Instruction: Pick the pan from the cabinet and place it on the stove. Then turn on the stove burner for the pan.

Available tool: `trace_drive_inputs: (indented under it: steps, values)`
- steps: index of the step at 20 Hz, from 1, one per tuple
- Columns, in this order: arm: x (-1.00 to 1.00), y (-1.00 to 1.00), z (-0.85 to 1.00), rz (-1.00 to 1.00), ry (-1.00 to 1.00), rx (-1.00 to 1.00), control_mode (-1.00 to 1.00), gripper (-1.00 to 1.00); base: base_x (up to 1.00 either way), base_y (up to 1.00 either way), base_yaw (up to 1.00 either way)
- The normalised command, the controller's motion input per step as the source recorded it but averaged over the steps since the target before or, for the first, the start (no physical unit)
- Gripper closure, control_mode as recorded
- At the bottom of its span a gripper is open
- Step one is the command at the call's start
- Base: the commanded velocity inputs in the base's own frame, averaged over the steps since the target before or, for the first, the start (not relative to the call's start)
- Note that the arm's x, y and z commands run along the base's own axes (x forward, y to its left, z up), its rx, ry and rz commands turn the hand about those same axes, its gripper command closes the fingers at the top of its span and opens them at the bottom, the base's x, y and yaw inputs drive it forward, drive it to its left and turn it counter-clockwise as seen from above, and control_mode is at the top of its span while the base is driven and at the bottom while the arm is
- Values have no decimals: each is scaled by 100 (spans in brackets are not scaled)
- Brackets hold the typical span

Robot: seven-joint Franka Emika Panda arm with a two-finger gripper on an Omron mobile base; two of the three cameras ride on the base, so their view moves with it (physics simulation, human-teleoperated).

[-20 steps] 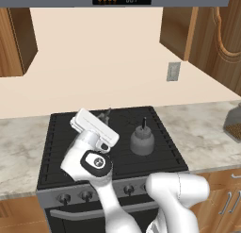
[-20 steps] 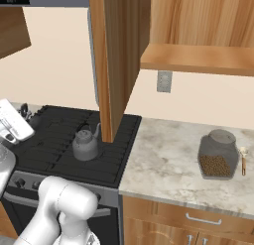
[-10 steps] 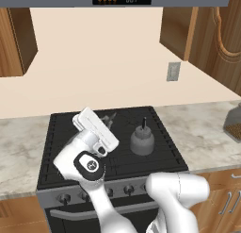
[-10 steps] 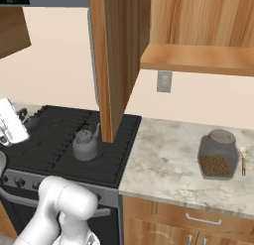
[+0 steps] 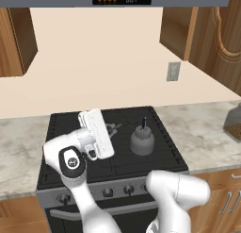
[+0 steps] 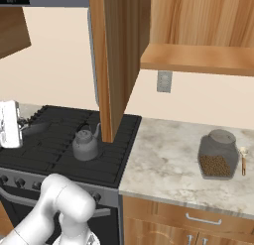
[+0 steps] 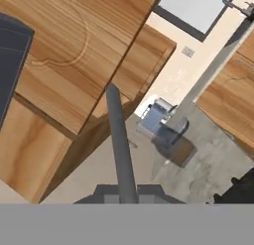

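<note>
One gripper [image 5: 109,131] sits over the left half of the stove [image 5: 155,152], its white hand tilted and pointing toward the far right. Its fingers are pinched on the long thin handle of the pan [image 7: 119,145], which in the hand view runs straight out from between the fingertips as a dark grey bar; the round body of the pan cannot be made out in any view. In the left base view a bit of dark handle pokes out just right of the hand, above the black grates. Right of that, near the middle of the cooktop, a small grey kettle [image 5: 142,140] stands upright on the grates. Further right, the open door of the cabinet [image 6: 113,60] hangs above the stove's right edge. On the marble counter [image 6: 168,164] at far right stands a glass jar [image 6: 217,154] holding brown contents, with a small wooden spoon [image 6: 243,158] lying just beside it.
</note>
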Motion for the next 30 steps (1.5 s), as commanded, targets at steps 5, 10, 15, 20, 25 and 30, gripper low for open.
trace_drive_inputs:
  steps: [5,10,15,20,25,30]
  values:
    - [14,0,-38,-36,-50,36,-100,100,0,0,0]
    - [11,3,-45,-27,-55,32,-100,100,0,0,0]
    - [7,18,-64,-22,-49,27,-100,100,0,0,0]
    - [1,12,-72,-18,-42,20,-100,100,0,0,0]
    - [2,14,-74,-21,-44,11,-100,100,0,0,0]
    - [0,17,-42,-34,-46,2,-100,100,0,0,0]
